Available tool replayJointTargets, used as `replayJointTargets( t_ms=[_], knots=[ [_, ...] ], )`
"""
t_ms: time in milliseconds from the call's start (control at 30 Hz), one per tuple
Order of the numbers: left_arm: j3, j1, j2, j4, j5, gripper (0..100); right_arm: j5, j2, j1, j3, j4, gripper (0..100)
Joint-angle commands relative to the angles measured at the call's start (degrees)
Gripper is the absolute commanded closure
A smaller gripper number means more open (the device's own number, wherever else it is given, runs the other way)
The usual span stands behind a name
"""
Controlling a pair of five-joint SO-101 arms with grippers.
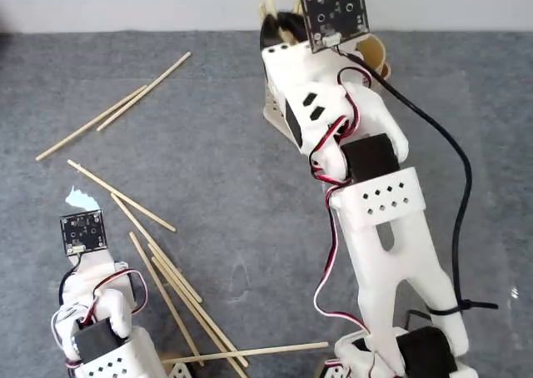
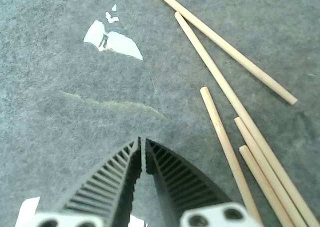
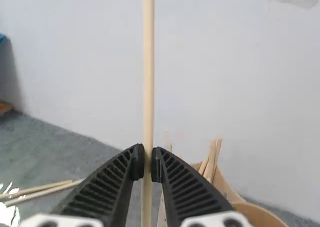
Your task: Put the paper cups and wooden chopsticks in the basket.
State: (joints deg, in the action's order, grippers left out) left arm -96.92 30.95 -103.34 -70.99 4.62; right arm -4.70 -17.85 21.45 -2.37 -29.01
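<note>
While the left end effector hangs pinched together and empty over the bench, loose chopsticks lie just beside it. Farther off, the right end effector clamps one chopstick upright near the basket. Recommended: centre its lower tip over the opening before release, lest it topple out. Basket holds several sticks, standing; what else lies inside cannot be told.

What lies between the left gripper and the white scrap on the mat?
Between the left gripper and the scrap lies only grey mat crossed by a faint pale streak, seen in the left wrist view.
</note>
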Motion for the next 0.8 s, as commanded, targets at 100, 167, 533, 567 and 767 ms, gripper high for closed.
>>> replayJointTargets(
  t_ms=[100, 167, 533, 567, 767],
  knots=[
    [0.5, -0.3, -1.0, -0.2, 0.2, 99, -0.5, 0.2, -0.7, -3.3, 20.9, 99.0],
    [0.5, -0.3, -1.0, -0.2, 0.2, 99, -0.5, 2.9, -0.7, -4.6, 26.4, 99.0],
    [0.5, -0.3, -1.0, -0.2, 0.2, 99, -1.1, 25.9, -7.2, 1.4, 46.2, 99.0],
    [0.5, -0.3, -1.0, -0.2, 0.2, 99, -1.1, 27.2, -7.8, 2.5, 46.1, 99.0],
    [0.5, -0.3, -1.0, -0.2, 0.2, 99, -1.1, 30.3, -8.1, 4.1, 46.1, 99.0]
  ],
)
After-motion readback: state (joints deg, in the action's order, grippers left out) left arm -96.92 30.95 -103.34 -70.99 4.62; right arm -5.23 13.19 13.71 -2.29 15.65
